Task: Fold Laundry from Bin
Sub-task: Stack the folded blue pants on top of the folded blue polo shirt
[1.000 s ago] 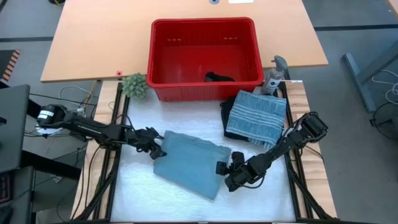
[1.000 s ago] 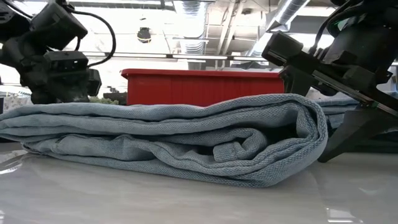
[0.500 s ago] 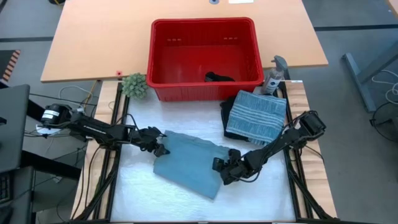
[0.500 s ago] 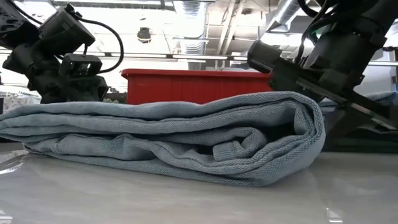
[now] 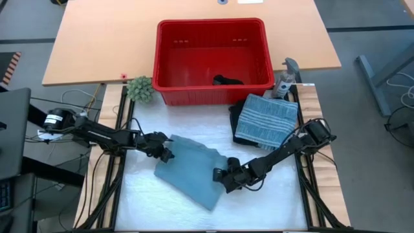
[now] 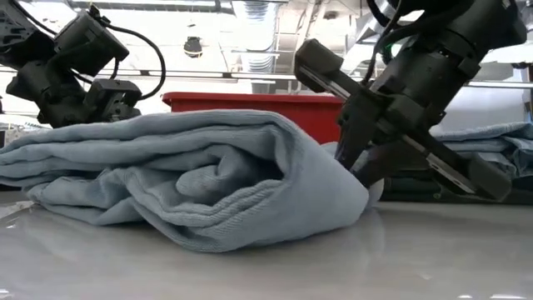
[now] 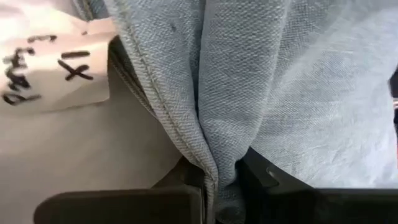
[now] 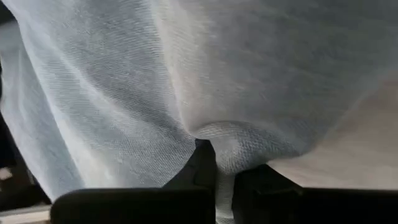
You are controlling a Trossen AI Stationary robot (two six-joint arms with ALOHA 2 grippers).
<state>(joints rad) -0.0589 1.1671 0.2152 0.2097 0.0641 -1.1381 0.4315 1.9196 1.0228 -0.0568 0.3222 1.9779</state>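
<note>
A folded light blue garment (image 5: 189,173) of the laundry lies on the white table top, bunched up at its right end (image 6: 333,187). My left gripper (image 5: 169,154) is shut on its far left edge. My right gripper (image 5: 224,176) is shut on its right end. Behind them stands the red bin (image 5: 169,58), with a black garment (image 5: 228,81) on its floor. A blue-grey striped cloth (image 5: 266,120) lies folded on a dark piece at the back right. My left gripper pinches a raised fold of the garment beside its hemmed edge (image 7: 186,146) between its two fingers, slanting down from the table's left. The rest of the garment lies on the table. My right gripper pinches a small bunched fold (image 8: 227,152) at the garment's right end between its two fingers, slanting down from the table's right. The cloth is heaped up in front of it and rests on the table.
A small green plant (image 5: 140,88) stands left of the bin, and a spray bottle (image 5: 284,79) stands to its right. Bare white table top (image 5: 272,204) lies near the front edge.
Both grippers have shut on the garment. My right gripper has gone toward the table's left and a little down, taking the garment's right end with it. That end has bunched up into a higher, shorter heap. The left edge's front corner has shifted a little toward the table's left.
</note>
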